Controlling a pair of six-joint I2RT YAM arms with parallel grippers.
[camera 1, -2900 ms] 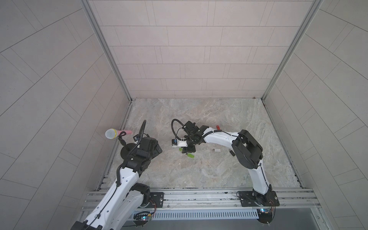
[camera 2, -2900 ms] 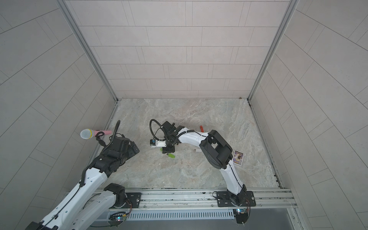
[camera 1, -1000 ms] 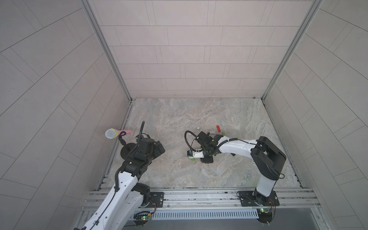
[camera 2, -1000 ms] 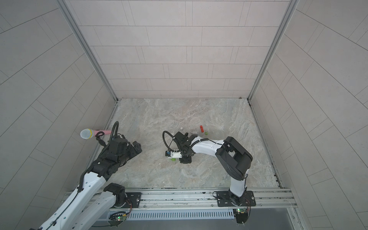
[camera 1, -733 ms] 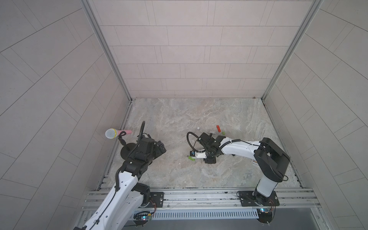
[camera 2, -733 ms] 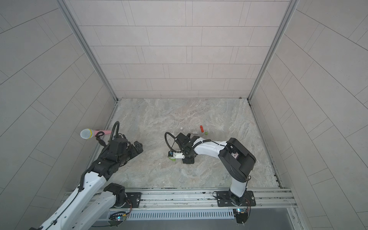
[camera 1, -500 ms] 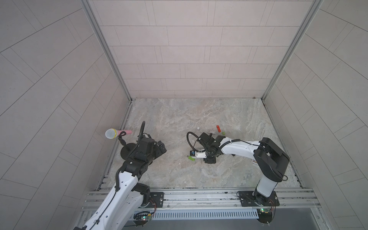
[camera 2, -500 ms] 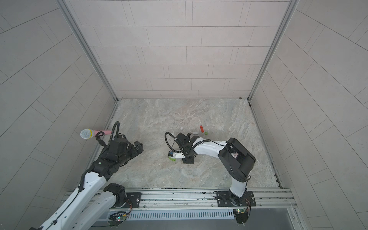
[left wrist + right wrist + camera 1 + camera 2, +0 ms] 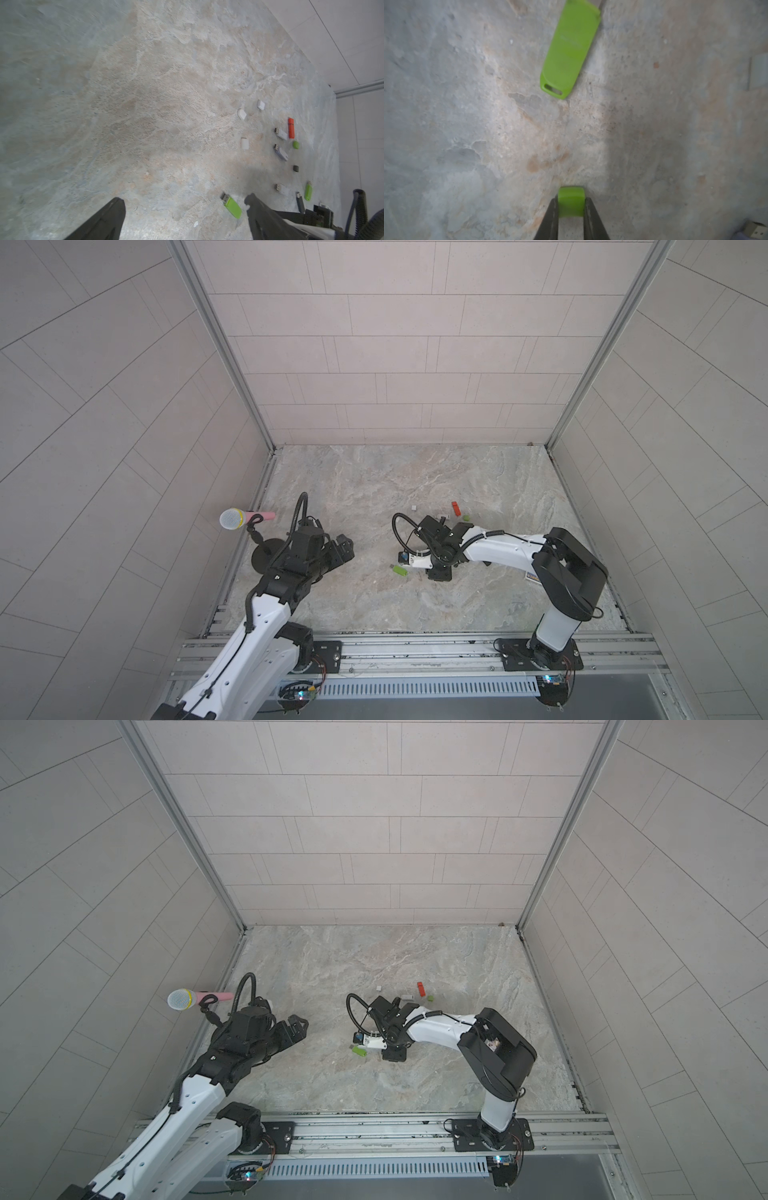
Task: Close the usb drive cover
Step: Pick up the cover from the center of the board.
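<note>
Holding a small green cap (image 9: 571,196) tight, the right claw (image 9: 571,202) sits at the frame's bottom middle. The green usb drive (image 9: 570,47) lies on the table (image 9: 467,124) at the upper middle. The left claw (image 9: 185,215) stands wide, empty.

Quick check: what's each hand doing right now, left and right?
Left hand: open, holding nothing.
Right hand: closed on a green cap.

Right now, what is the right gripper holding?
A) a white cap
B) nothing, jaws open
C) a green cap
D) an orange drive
C: in the right wrist view the right gripper is shut on the green cap, while the green usb drive lies apart from it.
</note>
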